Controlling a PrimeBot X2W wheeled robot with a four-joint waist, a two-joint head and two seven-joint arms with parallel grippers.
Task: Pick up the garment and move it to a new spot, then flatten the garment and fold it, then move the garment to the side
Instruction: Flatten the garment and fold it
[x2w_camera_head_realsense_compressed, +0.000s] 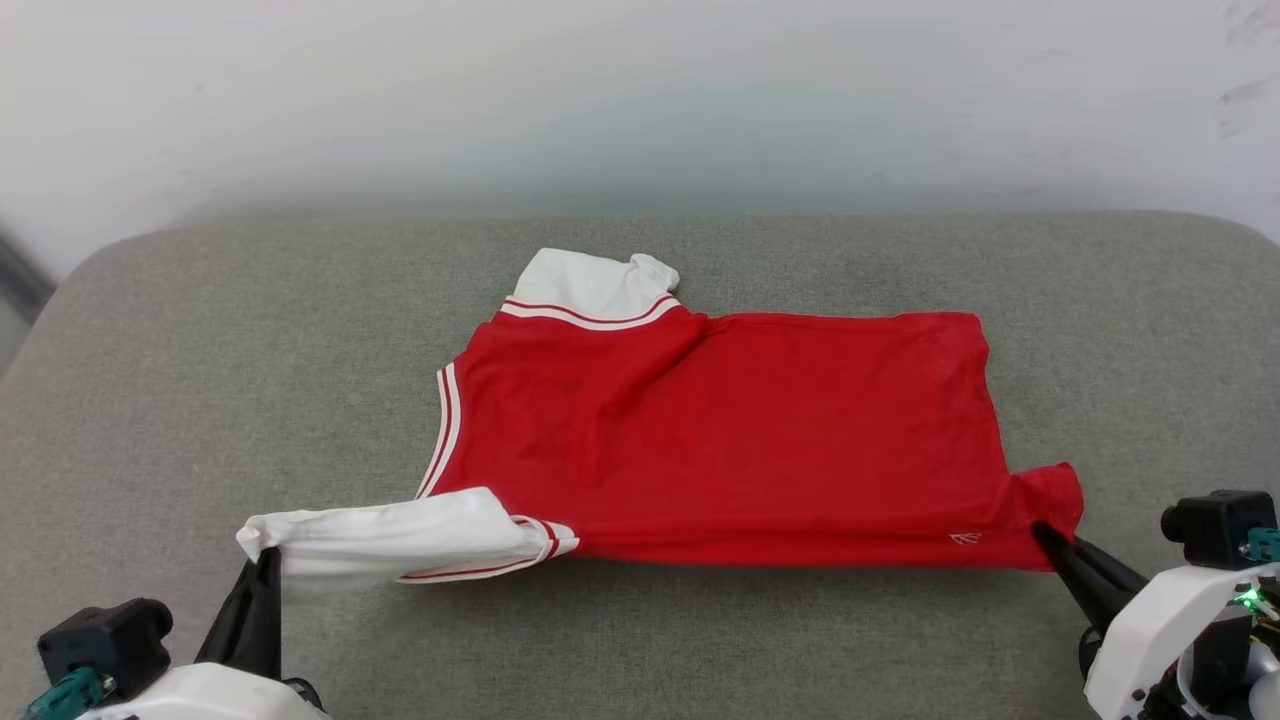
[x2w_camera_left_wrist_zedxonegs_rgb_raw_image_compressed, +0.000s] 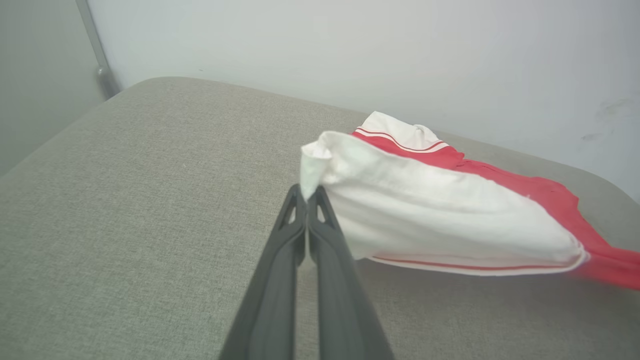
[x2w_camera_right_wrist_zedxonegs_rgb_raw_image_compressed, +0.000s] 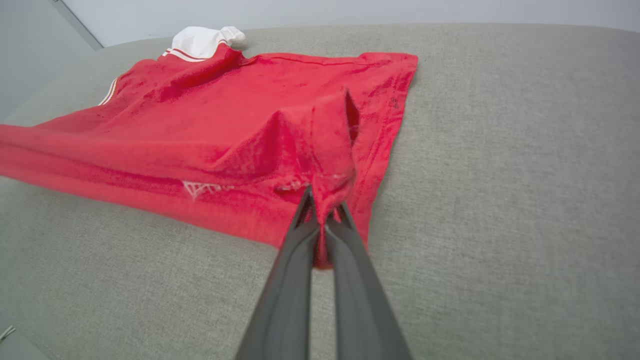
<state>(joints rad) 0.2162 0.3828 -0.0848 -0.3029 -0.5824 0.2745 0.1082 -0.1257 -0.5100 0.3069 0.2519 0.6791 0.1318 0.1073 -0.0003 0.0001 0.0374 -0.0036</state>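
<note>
I see the soft red jersey with white sleeves and striped trim (x2w_camera_head_realsense_compressed: 720, 440) spread out in the middle of the big grey fabric cushion (x2w_camera_head_realsense_compressed: 200, 350). My left gripper (x2w_camera_head_realsense_compressed: 268, 560) is pinched tight on the tip of the near white sleeve (x2w_camera_head_realsense_compressed: 400, 535). My right gripper (x2w_camera_head_realsense_compressed: 1043, 532) is pinched tight on the red bottom corner (x2w_camera_head_realsense_compressed: 1050, 500), and the other white sleeve (x2w_camera_head_realsense_compressed: 590, 285) lies bunched at the far edge.
</note>
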